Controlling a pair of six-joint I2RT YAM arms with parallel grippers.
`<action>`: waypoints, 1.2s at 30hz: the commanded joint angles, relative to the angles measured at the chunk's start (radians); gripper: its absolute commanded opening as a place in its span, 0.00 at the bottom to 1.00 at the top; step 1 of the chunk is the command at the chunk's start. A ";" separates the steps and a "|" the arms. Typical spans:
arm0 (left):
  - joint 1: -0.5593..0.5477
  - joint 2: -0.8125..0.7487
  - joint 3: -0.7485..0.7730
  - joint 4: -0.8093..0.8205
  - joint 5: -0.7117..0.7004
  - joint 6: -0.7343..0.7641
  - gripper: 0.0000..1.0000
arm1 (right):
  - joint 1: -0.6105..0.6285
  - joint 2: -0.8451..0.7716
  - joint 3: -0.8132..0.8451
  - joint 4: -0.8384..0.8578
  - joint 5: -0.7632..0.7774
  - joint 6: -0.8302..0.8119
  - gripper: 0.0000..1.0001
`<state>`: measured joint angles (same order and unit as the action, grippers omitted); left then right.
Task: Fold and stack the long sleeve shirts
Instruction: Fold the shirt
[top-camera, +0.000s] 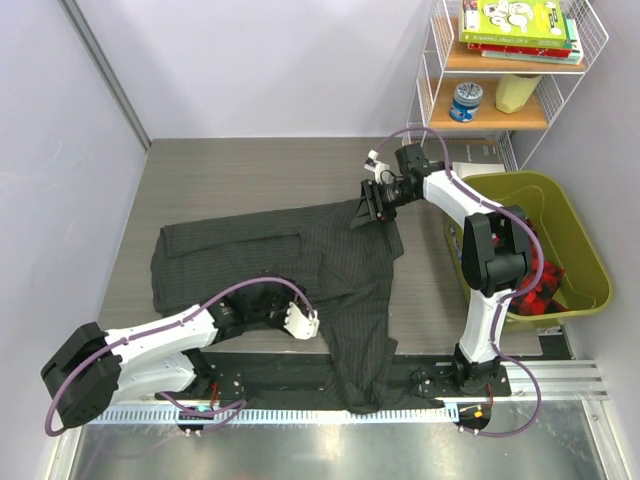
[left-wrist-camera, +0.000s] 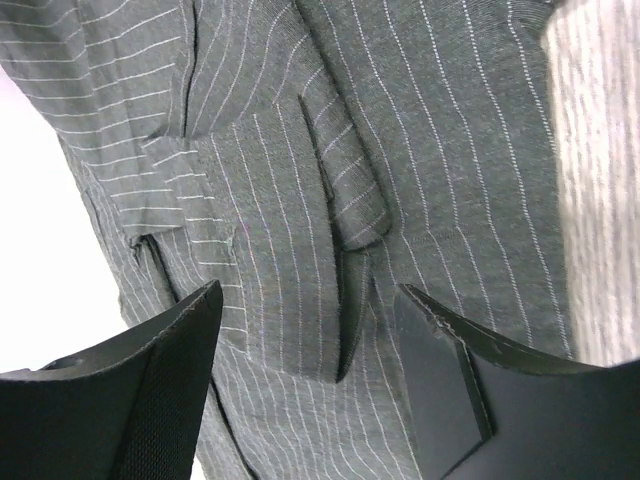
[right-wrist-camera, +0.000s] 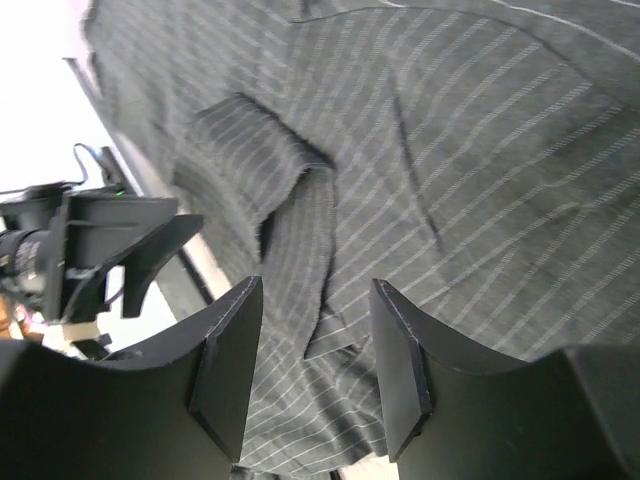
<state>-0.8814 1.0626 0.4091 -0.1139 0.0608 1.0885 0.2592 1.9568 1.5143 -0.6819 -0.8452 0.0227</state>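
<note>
One dark pinstriped long sleeve shirt (top-camera: 300, 260) lies spread and rumpled on the grey table, one part hanging over the near edge. My left gripper (top-camera: 303, 322) is open and empty just above the shirt's near middle; the left wrist view shows folds of the cloth (left-wrist-camera: 350, 180) between the fingers (left-wrist-camera: 160, 370). My right gripper (top-camera: 374, 205) is open and empty over the shirt's far right corner; the right wrist view shows a creased flap (right-wrist-camera: 300, 230) beyond its fingers (right-wrist-camera: 230, 360).
A yellow-green bin (top-camera: 560, 250) with red items stands at the right of the table. A wire shelf (top-camera: 500, 70) with books, a tin and a cup is at the back right. Walls close the left and back.
</note>
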 joint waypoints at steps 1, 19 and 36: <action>0.025 0.031 0.011 0.074 0.002 0.042 0.69 | 0.003 -0.004 0.032 0.024 0.122 0.011 0.53; 0.121 0.111 0.046 0.157 0.097 0.051 0.49 | -0.020 0.105 0.067 0.185 0.365 0.201 0.59; 0.200 0.074 0.149 0.022 0.217 -0.025 0.02 | -0.018 0.125 0.067 0.217 0.275 0.261 0.12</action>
<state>-0.6884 1.1931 0.4812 -0.0254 0.1894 1.1042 0.2401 2.1292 1.5661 -0.4847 -0.5632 0.2825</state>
